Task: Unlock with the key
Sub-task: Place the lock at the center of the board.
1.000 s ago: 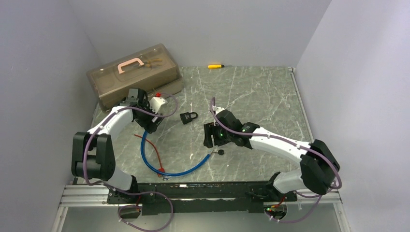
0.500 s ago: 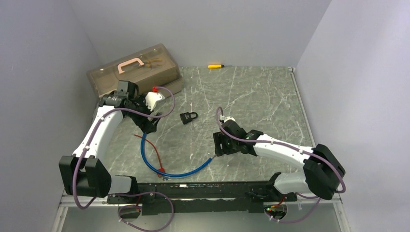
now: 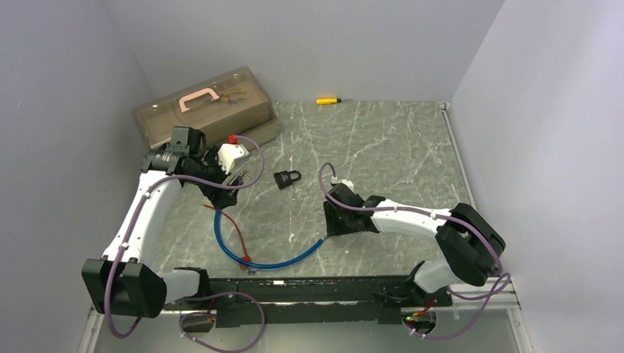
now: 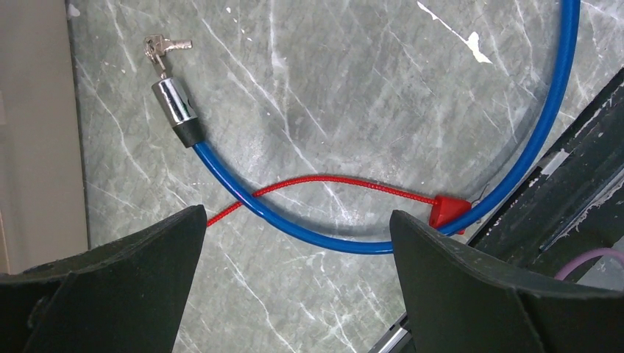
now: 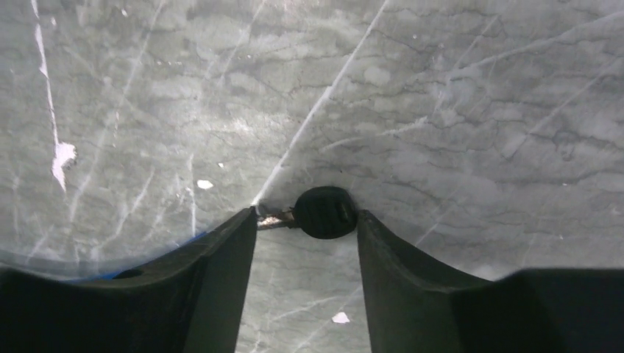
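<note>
Step in hand: taking up the key, the opening part of the unlocking; no lock is engaged yet. Item, my right pincer (image 5: 307, 215): set low over the grey marbled tabletop (image 5: 441, 110), roughly half spread, its two black fingertips (image 5: 221, 265) bracketing the small key with a round black head and short metal blade (image 5: 325, 212). One tip meets the blade end and the other meets the rim of the head. The key lies flat on the stone and looks pinched lengthwise, though from so close I cannot vouch for how firm the hold is. Item, the lock I take to be meant: a small black padlock (image 3: 287, 179), lying flat near the middle of the tabletop, apart from the key. Item, my left pincer (image 4: 294, 220): spread as wide as it goes, holding and touching nothing. It hangs above a blue cable lock (image 4: 544, 132) crossed by a thin red cord (image 4: 346, 184); that cable's chrome barrel (image 4: 173, 103) carries its own bunch of keys (image 4: 165, 48). Next move, as I judge it: settle the pinch, lift the key clear without letting it swivel, and carry it to the padlock. The left pincer should steady the padlock body so the blade can find the keyway. Risk noted: an end-to-end hold on so thin a key may let it pivot or slip.
</note>
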You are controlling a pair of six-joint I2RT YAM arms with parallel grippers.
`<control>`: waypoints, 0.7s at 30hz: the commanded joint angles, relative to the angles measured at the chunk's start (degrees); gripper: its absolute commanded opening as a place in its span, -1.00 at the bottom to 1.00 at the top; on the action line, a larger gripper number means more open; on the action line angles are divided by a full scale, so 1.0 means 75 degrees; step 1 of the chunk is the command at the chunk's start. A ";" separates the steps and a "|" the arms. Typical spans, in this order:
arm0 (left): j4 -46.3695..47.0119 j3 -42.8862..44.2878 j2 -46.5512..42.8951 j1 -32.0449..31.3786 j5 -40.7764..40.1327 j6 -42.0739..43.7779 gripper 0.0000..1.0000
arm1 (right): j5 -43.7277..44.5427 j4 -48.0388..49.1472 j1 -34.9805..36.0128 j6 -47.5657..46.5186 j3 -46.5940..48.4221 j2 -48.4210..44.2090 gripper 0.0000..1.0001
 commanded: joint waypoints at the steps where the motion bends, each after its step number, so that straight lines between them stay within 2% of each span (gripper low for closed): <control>1: -0.0089 0.0104 -0.0309 0.0014 0.0243 0.0154 0.99 | 0.0261 0.0198 0.0018 0.0255 0.0322 0.0308 -0.04; 6: -0.0097 0.0138 -0.0527 0.0015 0.0322 0.0096 0.99 | 0.0454 -0.0118 0.0072 0.0322 0.0317 0.0153 -0.37; 11: -0.0194 0.0322 -0.0611 0.0002 0.0469 0.0081 0.99 | 0.0815 -0.0432 0.0114 0.0395 0.0150 -0.0437 -0.48; 12: -0.0205 0.0368 -0.0601 -0.0002 0.0475 0.0068 0.99 | 0.0876 -0.0541 0.0120 0.0405 0.0173 -0.0538 -0.41; 14: -0.0250 0.0479 -0.0588 -0.0007 0.0489 0.0044 0.99 | 0.0971 -0.0799 0.0187 0.0421 0.0241 -0.0766 -0.09; 15: -0.0272 0.0502 -0.0594 -0.0008 0.0505 0.0041 0.99 | 0.0953 -0.0820 0.0274 0.0355 0.0243 -0.0910 -0.01; 18: -0.0330 0.0586 -0.0631 -0.0018 0.0525 0.0031 0.99 | 0.0932 -0.0702 0.0761 0.0140 0.0151 -0.1463 0.13; 21: -0.0378 0.0687 -0.0630 -0.0020 0.0502 0.0019 0.99 | 0.0649 -0.0744 0.1088 -0.0114 0.0123 -0.1410 0.20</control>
